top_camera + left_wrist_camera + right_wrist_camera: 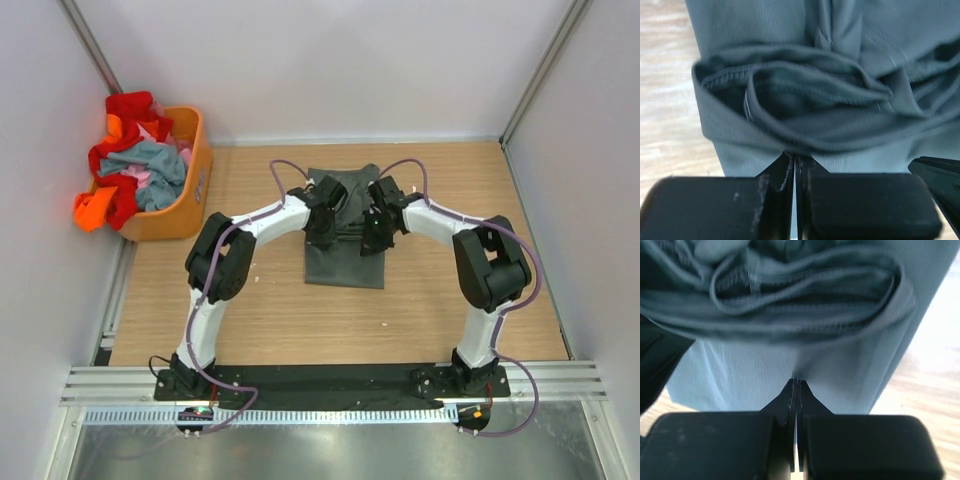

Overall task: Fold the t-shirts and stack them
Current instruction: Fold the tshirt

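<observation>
A dark grey t-shirt (345, 260) lies partly folded in the middle of the table, its upper part bunched between the two arms. My left gripper (325, 228) is shut on the shirt's left side. In the left wrist view its jaws (794, 159) pinch the lower fold of the bunched cloth (805, 100). My right gripper (378, 230) is shut on the shirt's right side. The right wrist view shows its tips (796, 385) closed on flat cloth (740, 370) that puckers at the pinch. More t-shirts, red (130, 108), dull blue-grey (150, 162), pink (135, 180) and orange (90, 210), are heaped in the basket.
The orange plastic basket (190, 205) stands at the table's back left corner, against the left wall. White walls close in the table on the left, back and right. Bare wood (270, 320) shows around the grey shirt.
</observation>
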`<action>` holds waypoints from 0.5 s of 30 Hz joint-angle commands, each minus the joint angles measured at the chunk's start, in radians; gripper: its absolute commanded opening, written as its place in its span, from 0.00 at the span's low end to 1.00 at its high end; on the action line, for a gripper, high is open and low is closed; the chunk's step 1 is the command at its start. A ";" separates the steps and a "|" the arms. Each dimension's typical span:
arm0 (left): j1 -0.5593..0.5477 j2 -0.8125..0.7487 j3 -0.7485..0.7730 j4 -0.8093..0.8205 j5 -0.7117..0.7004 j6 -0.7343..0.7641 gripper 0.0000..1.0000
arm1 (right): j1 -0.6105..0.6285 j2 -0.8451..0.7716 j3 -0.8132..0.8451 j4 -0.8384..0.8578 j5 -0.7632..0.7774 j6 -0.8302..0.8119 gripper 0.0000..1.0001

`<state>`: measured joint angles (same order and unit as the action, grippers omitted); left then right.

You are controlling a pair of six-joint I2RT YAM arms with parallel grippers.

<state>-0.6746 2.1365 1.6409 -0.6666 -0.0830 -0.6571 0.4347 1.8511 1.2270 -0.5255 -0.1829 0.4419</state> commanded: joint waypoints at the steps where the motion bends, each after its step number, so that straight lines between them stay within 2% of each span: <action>1: 0.004 0.019 0.072 0.045 -0.038 -0.018 0.00 | -0.007 0.037 0.084 0.021 0.022 -0.022 0.01; 8: 0.009 0.060 0.174 0.015 -0.072 -0.007 0.01 | -0.063 0.129 0.189 -0.014 0.019 -0.048 0.01; 15: 0.033 0.114 0.273 -0.017 -0.058 0.010 0.03 | -0.132 0.247 0.403 -0.086 0.010 -0.084 0.01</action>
<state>-0.6590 2.2253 1.8580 -0.6720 -0.1238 -0.6674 0.3233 2.0678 1.5234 -0.5785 -0.1719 0.3904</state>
